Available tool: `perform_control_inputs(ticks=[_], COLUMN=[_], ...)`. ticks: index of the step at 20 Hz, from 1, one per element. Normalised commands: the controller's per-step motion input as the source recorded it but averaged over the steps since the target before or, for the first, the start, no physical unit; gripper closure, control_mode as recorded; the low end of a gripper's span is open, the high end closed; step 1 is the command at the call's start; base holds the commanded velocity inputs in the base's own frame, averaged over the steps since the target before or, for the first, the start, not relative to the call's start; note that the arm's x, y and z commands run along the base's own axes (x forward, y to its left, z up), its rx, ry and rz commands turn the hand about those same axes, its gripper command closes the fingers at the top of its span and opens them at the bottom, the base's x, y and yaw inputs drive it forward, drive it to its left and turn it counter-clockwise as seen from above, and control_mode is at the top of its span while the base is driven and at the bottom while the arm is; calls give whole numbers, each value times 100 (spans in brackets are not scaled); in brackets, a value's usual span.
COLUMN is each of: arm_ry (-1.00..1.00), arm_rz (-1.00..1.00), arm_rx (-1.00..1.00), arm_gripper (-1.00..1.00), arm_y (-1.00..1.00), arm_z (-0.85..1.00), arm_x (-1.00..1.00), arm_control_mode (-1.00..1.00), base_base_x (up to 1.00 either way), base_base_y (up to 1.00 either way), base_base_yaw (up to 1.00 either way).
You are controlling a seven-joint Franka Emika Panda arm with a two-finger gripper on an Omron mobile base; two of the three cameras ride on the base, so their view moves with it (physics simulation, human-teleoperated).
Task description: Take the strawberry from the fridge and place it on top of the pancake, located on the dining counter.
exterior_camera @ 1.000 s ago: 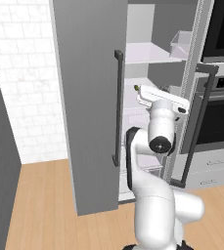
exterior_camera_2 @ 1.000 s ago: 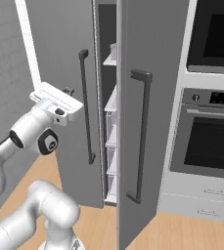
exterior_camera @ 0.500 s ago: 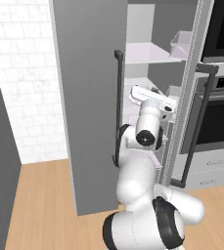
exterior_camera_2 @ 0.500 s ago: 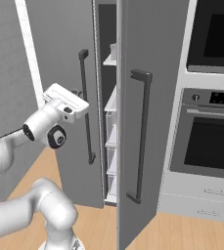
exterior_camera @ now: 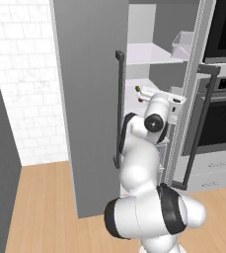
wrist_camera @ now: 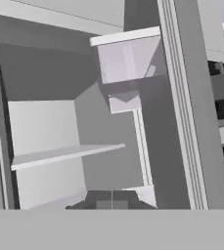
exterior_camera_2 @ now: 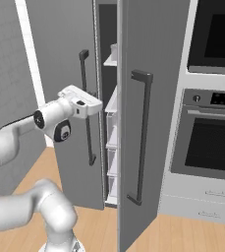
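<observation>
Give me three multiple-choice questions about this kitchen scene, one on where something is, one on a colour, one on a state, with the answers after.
1. Where is the wall oven relative to the fridge in the right base view?
A. right of it
B. left of it
C. above it

2. What colour are the fridge's bar handles?
A. white
B. dark
C. red

3. How do the fridge doors stand?
A. both shut
B. removed
C. open

Answers: 1 A, the oven sits right of the grey doors. 2 B, both bars are dark. 3 C, white shelves show between the doors.
</observation>
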Motion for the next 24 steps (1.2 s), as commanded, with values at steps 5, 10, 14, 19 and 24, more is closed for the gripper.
perform_control_inputs(ticks=[5,10,14,19,24], arm_ry=[19,0,-1,3,8], arm_rz=[-12,-11,-13,-8,-4], arm_rx=[0,-1,0,0,0], arm_gripper=[100,100,100,100,100], arm_y=[0,7,0,-7,-30], arm_z=[-1,-7,-5,0,0], arm_x=[35,42,52,67,51], arm_control_mode=[-100,-100,-100,-100,-100], base_base_x=[0,0,0,0,0], base_base_y=[0,0,0,0,0], base_base_yaw=[0,0,0,0,0])
